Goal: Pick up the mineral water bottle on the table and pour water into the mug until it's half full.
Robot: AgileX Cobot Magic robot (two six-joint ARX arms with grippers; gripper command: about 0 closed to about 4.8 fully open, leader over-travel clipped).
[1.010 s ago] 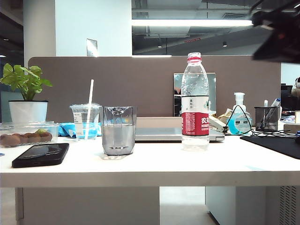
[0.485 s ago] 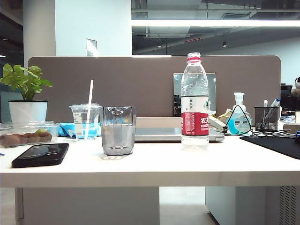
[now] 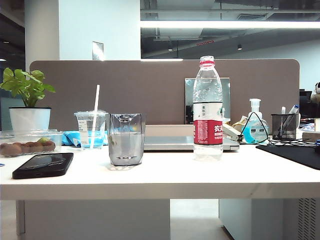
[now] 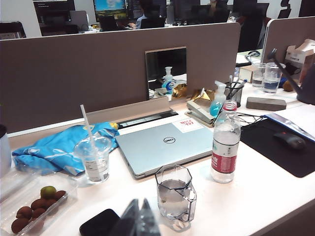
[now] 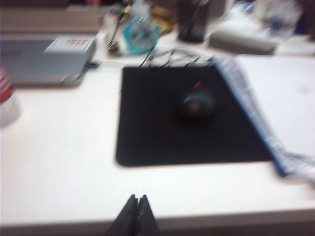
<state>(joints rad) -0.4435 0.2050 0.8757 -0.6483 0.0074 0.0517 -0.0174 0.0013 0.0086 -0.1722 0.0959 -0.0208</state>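
Note:
The mineral water bottle (image 3: 208,108) stands upright on the table (image 3: 160,176), its red-and-white label facing the exterior view; it also shows as the mineral water bottle (image 4: 225,143) in the left wrist view, and its edge (image 5: 7,101) in the right wrist view. To its left stands the faceted glass mug (image 3: 126,139), about half full of water, seen too as the mug (image 4: 174,197). My left gripper (image 4: 138,205) is shut and empty, held back above the table's front edge near the mug. My right gripper (image 5: 137,198) is shut and empty over the table's front edge, before a black mat. Neither gripper shows in the exterior view.
A black phone (image 3: 43,165) lies at front left, with a tray of fruit (image 3: 25,142), a potted plant (image 3: 29,100) and a lidded straw cup (image 3: 91,129) behind. A silver laptop (image 4: 165,145) lies behind the mug. A black mat (image 5: 189,115) with a mouse (image 5: 197,103), a dispenser (image 3: 255,125) and a pen holder (image 3: 284,126) stand right.
The right arm, seen dark at the upper right of the exterior view a second ago, has left that view. Bottle and mug have not moved.

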